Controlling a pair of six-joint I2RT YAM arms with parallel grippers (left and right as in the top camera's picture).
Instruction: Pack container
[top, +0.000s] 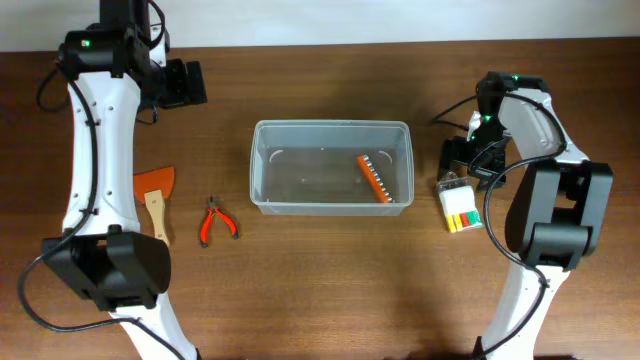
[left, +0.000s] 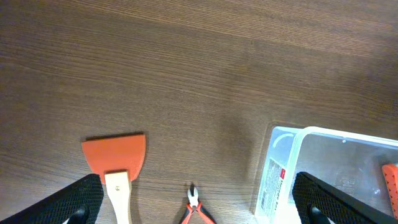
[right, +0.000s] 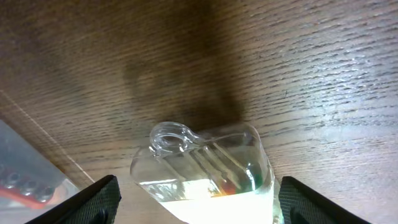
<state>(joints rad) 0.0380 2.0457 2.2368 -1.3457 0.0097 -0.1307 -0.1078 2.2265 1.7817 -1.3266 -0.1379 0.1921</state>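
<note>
**Item 1. Container** (top: 330, 125): clear plastic bin, lidless, set at the middle of the wooden table (top: 330, 290), long side across. In the left wrist view one corner with a printed label is seen (left: 280, 174).

**Item 2. Orange bit holder** (top: 374, 177): laid flat inside the container, at its right half, aslant.

**Item 3. Scraper** (top: 155, 200): orange blade, wooden handle. Laid on the table well left of the container, blade away from the near edge.

**Item 4. Pliers** (top: 216, 220): red-orange grips. Laid between the scraper and the container, touching neither.

**Item 5. Clear packet** (top: 459, 205): coloured pieces inside, hanging hole at one end (right: 169, 137). Laid just right of the container, outside it.

**Item 6. Left gripper** (top: 190, 83): held above the bare table at the back left. Its fingers (left: 68, 202) are spread fully, and nothing is gripped.

**Item 7. Right gripper** (top: 462, 160): held over the far end of the packet. Its fingers (right: 93, 199) are spread wide, with the packet seen between them. Nothing is gripped.
</note>
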